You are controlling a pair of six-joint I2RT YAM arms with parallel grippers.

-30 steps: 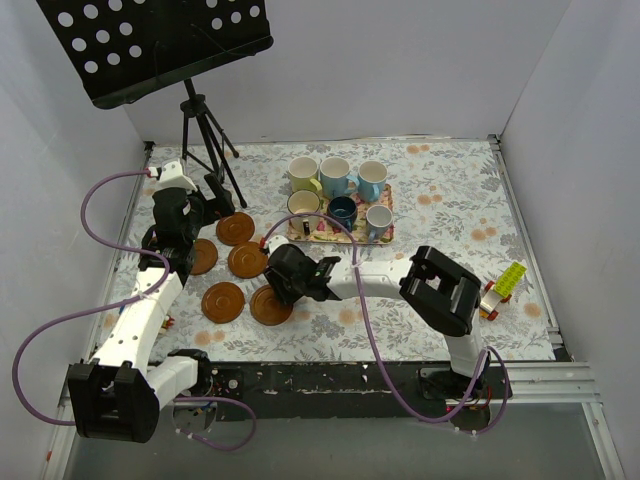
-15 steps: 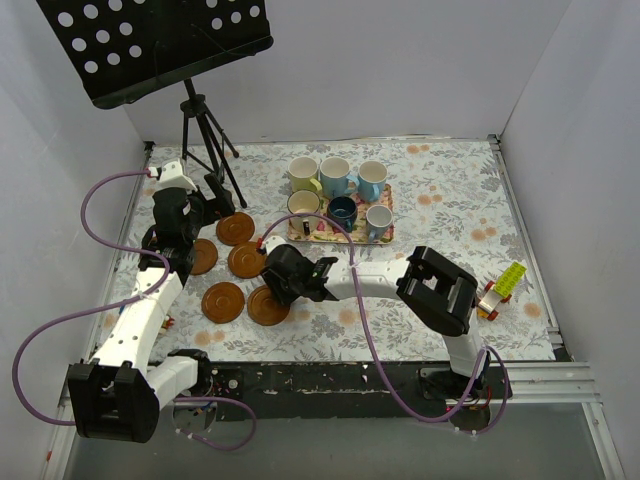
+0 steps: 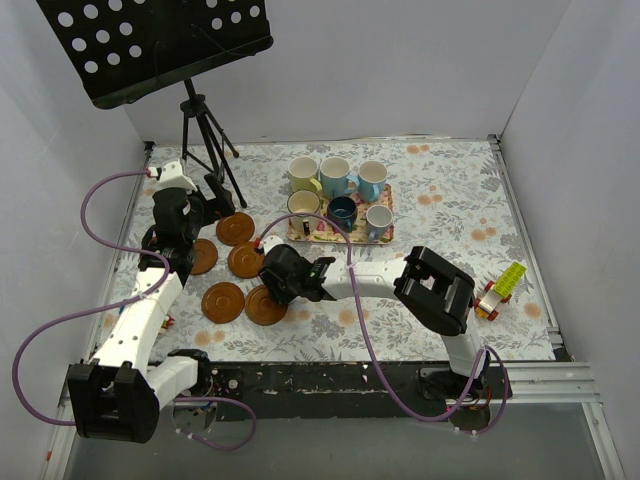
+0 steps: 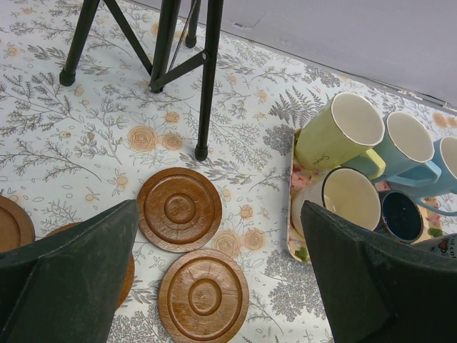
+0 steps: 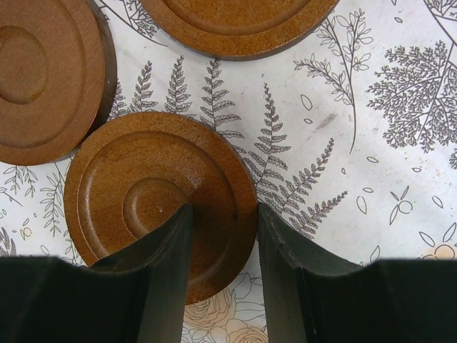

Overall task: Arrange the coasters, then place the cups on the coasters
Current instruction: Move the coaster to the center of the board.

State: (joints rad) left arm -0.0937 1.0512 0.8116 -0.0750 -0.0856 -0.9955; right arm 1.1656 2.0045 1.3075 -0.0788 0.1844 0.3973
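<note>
right gripper (image 5: 221,211) part open, gripping the right rim of one coaster (image 5: 136,193) lying flat on the table (image 5: 371,179), sliding it. left fingertip sits on its right half, the right one at its outer right edge. two more coasters just past it: ahead-left (image 5: 43,78) and ahead (image 5: 235,21). left gripper (image 4: 218,207) wide open, empty, with two coasters (image 4: 178,209) (image 4: 203,295) below between its fingers. cups (image 4: 343,132) on the tray (image 4: 294,236), ahead-right of it.
</note>
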